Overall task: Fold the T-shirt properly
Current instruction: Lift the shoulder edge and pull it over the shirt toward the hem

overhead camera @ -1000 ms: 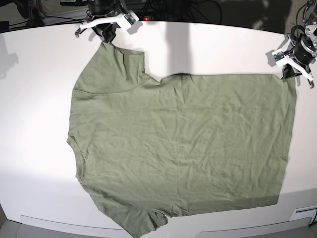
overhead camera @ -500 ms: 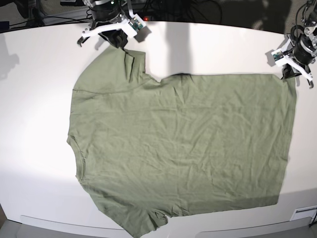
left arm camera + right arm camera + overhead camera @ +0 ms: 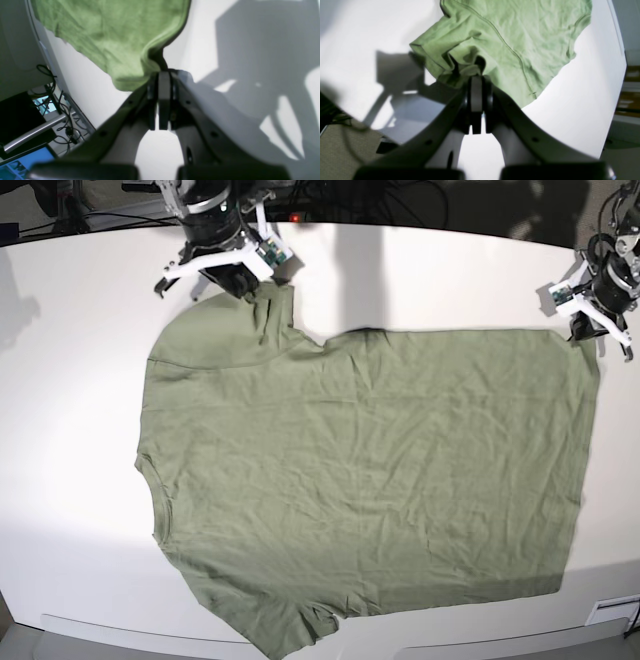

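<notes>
The sage-green T-shirt (image 3: 370, 470) lies spread flat on the white table (image 3: 70, 380), with its sleeves toward the left of the base view and its hem on the right. My right gripper (image 3: 243, 283) is shut on the far sleeve, whose cloth is bunched and pulled inward. The right wrist view shows the closed jaws of the right gripper (image 3: 476, 78) pinching the T-shirt's (image 3: 520, 30) crumpled sleeve edge. My left gripper (image 3: 588, 323) is shut on the far hem corner. In the left wrist view the T-shirt's (image 3: 112, 30) corner rises into the left gripper (image 3: 160, 75).
Dark cables and equipment (image 3: 400, 200) run behind the table's far edge. A small white fitting (image 3: 612, 612) sits at the near right corner. Beyond the table's side edge the left wrist view shows cables (image 3: 50, 117) and a metal bar.
My right gripper has moved right and toward the shirt's body with the far sleeve, so the sleeve tip now folds inward. The left gripper has stayed put.
</notes>
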Available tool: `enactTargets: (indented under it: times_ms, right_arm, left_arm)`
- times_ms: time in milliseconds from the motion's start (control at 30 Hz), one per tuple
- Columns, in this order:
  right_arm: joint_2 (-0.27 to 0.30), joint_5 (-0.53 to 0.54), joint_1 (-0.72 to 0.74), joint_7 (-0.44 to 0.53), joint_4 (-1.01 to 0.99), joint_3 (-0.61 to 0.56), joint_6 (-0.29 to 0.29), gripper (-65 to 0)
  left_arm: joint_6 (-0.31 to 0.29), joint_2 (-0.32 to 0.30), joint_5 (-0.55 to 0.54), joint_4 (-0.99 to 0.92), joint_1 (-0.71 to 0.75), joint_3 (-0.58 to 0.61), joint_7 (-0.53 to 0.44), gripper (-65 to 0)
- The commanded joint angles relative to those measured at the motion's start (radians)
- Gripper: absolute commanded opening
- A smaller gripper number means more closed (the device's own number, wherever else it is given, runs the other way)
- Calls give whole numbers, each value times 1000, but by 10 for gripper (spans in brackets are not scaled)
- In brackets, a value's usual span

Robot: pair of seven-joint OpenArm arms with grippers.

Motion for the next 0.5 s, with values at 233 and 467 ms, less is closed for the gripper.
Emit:
enactTargets:
  times_ms: [233,467]
  right_arm:
    - [6,72,104,-14,21,2,-6,-650]
    - [5,252,211,3,21,126,40,-650]
  left_arm:
    - [-37,-15,-7,5,-50,0,55,-650]
    - [-37,-15,-7,50,-64,0,90,-650]
